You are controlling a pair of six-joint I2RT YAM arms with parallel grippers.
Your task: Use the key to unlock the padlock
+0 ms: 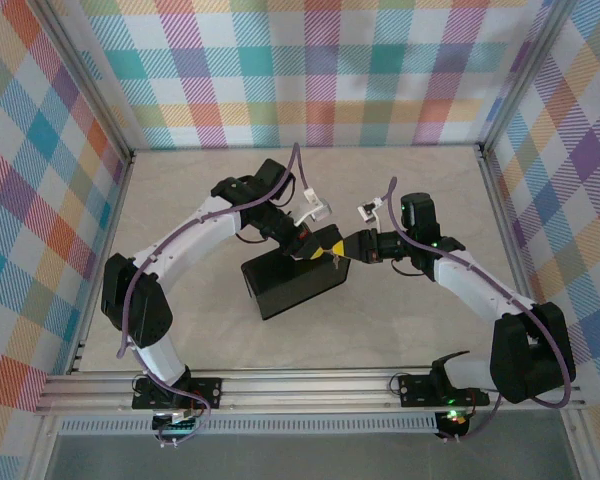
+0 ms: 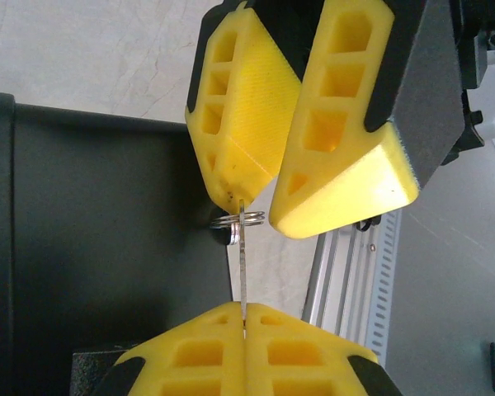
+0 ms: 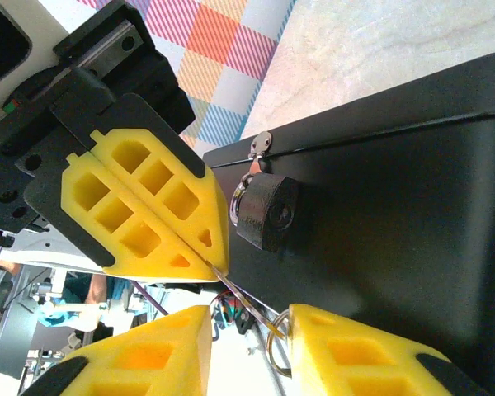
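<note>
Left claw (image 2: 243, 320): clamped shut, both yellow fingers pressed together on the blade of the key (image 2: 242, 268). It's a pinch right at the tips!
Key: sticks straight out from the left claw's tips, its thin blade bridging across to the right claw. The far end reaches the tip of one right finger.
Key ring (image 2: 238, 219): looped through the key's far end, right at the right claw's fingertips.
Right claw (image 3: 249, 313): fingers parted, tip to tip with the left claw, and the ring end of the key sits in the gap. Cannot tell whether it is touching metal.
Padlock (image 3: 266, 212): hangs from the hasp (image 3: 261, 145) on the dark box (image 3: 396, 206), just beside the left claw's fingertips and ahead of the right claw. It is apart from the key.
Box: under both claws, on the pale tabletop (image 2: 107, 49).
</note>
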